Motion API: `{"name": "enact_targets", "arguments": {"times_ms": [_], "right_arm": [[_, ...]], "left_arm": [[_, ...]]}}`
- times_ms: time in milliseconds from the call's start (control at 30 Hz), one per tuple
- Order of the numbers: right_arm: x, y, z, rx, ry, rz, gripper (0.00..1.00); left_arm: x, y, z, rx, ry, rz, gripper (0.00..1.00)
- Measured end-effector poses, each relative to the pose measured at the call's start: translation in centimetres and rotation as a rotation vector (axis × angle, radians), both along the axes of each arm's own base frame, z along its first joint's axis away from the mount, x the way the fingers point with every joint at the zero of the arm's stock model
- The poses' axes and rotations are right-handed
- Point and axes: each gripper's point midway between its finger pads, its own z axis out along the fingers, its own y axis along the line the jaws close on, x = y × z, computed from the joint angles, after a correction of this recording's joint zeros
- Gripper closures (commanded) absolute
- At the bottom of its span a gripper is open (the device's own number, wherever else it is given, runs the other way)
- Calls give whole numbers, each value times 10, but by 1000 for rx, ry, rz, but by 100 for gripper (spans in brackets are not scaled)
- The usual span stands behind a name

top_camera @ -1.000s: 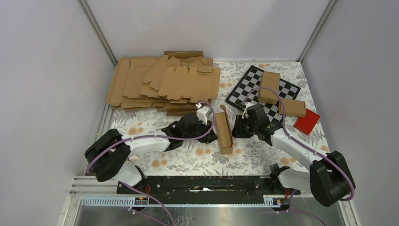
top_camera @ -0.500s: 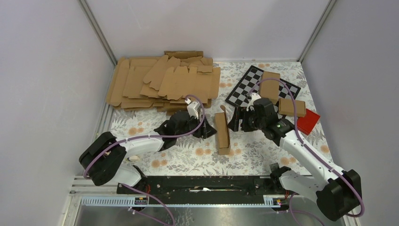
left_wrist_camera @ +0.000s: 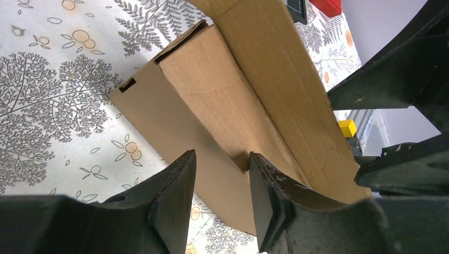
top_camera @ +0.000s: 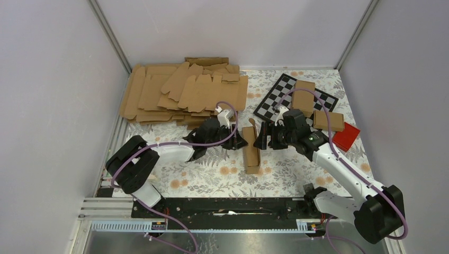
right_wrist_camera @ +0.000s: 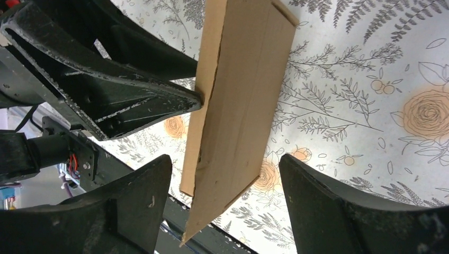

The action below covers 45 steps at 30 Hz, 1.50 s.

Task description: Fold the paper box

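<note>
The paper box is a small oblong brown carton lying on the floral cloth between my two grippers, with a flap raised at its far end. My left gripper is open at the box's left side; in the left wrist view the box's side wall fills the gap between the fingers, and the right fingertip touches a crease. My right gripper is open just right of the box. In the right wrist view its fingers stand wide apart, with the box beyond them, untouched.
A pile of flat brown blanks lies at the back left. A checkerboard at the back right carries two folded cartons, with a small red block beside it. A black rail runs along the near edge.
My left gripper has moved forward, up against the box. My right arm has reached forward and its gripper has shifted left toward the box. The box has barely moved.
</note>
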Motion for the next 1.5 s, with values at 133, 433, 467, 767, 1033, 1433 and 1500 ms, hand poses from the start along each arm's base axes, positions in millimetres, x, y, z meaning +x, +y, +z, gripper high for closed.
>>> {"name": "enact_targets", "arguments": {"times_ms": [133,433,467,767,1033,1433,1500], "right_arm": [[-4,5,-1,17,18,26,16],[-19,21,-12,-13,53,80,7],[-23,23,-14,-30,55,87,5],[-43,27,-30,-188,80,65,1],[-36,24,-38,-290,64,21,13],[-39,23,-42,-313,64,62,33],[-40,24,-41,-314,60,84,40]], "left_arm": [[1,-3,1,-5,1,-8,58],[1,-5,1,-14,6,-13,58],[0,-6,1,-14,8,-13,58],[-14,-7,3,6,25,-28,55],[-18,-6,10,2,21,-28,52],[17,34,34,133,-140,100,41],[26,41,38,146,-170,128,40]]}}
